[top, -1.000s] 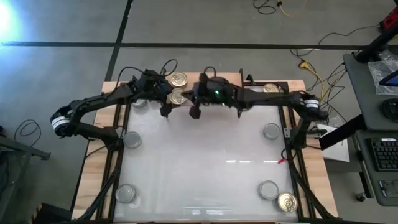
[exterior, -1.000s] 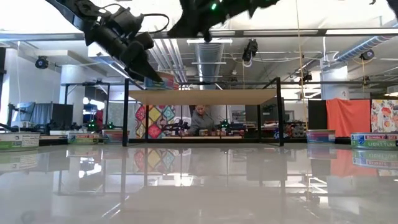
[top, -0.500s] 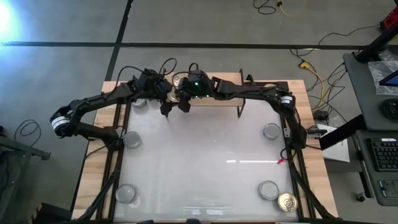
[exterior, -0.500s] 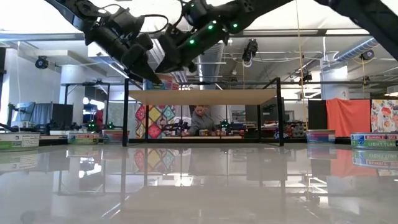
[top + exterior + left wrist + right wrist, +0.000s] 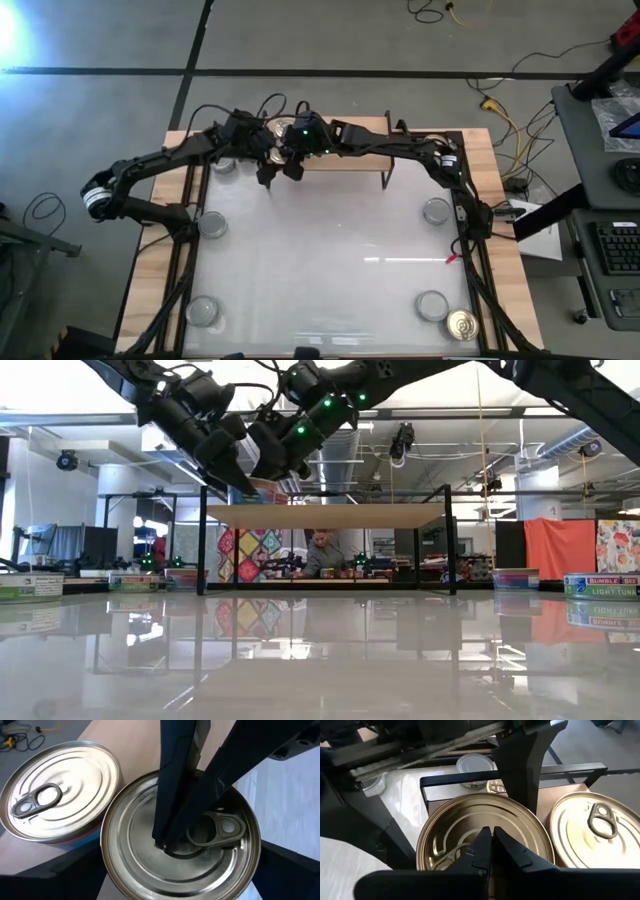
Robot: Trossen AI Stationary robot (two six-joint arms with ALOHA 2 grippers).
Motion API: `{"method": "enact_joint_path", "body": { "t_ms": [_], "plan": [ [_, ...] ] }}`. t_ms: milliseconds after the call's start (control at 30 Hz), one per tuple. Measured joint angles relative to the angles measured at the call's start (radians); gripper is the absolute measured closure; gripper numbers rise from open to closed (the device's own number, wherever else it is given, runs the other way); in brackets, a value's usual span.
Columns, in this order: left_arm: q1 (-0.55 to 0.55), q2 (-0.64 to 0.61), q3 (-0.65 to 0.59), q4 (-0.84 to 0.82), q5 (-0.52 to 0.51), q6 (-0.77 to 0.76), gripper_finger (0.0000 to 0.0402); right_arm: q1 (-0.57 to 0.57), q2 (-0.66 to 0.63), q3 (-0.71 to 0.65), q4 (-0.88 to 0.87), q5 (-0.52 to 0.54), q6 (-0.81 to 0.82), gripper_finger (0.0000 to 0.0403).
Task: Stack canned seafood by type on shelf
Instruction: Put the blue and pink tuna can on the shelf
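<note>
Pressing a gold-lidded tin [image 5: 485, 840], the right end effector [image 5: 492, 842] stays clenched.

A keyboard [image 5: 617, 258] (right of the table) beside floor cables [image 5: 505, 110].

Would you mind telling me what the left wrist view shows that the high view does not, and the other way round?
Only the left wrist view shows the right gripper, shut, its tips pressing on a gold-lidded tin's lid, a second tin beside it. Only the high view shows the silver-lidded tins around the table and both arms whole. Both show the two grippers meeting over the shelf.
</note>
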Motion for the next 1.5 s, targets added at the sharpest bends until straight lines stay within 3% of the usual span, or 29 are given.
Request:
{"method": "enact_joint_path", "body": {
  "t_ms": [667, 900, 1200, 1500],
  "plan": [
    [-0.002, -0.004, 0.125, -0.190, -0.024, -0.002, 0.0002, -0.005, -0.008, -0.007, -0.020, 0.010, 0.011, 0.0390],
    [-0.042, -0.043, 0.184, -0.290, -0.033, -0.089, 0.0002, -0.005, -0.023, -0.009, -0.028, 0.006, -0.014, 0.0390],
    [-0.266, -0.203, 0.109, -0.274, -0.136, -0.250, 0.0002, -0.012, -0.034, -0.010, -0.038, 0.023, -0.031, 0.0390],
    [-0.644, -0.287, -0.075, -0.209, -0.447, -0.482, 0.0002, -0.023, -0.032, -0.011, -0.006, 0.030, -0.032, 0.0390]
  ]
}}
